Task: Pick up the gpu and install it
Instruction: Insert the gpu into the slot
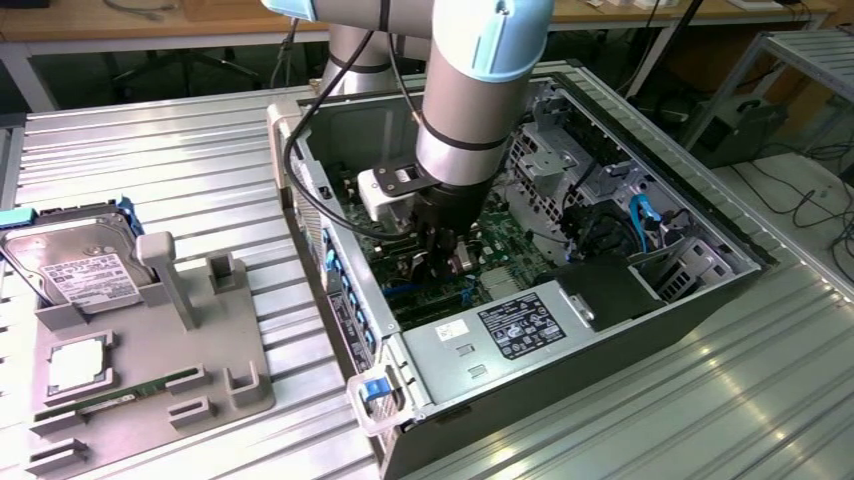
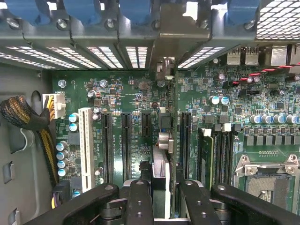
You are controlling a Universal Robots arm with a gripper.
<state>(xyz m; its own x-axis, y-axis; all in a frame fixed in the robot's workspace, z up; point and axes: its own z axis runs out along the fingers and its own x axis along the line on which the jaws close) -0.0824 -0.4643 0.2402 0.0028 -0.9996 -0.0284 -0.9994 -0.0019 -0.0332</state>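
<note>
Seating the gpu (image 2: 161, 164) in the open computer case (image 1: 694, 300)

Our end effector (image 2: 161, 206) is clenched on the gpu, held edge-on just above the motherboard (image 2: 140, 93) slots; we judge it best to keep the card vertical, bracket aligned with the rear opening, and press evenly.

1. The black label (image 1: 523, 327) on the power supply (image 1: 501, 335) carries white print too small to read.
2. The white label (image 1: 87, 270) on the hard drive (image 1: 74, 262) is likewise illegible.
</note>
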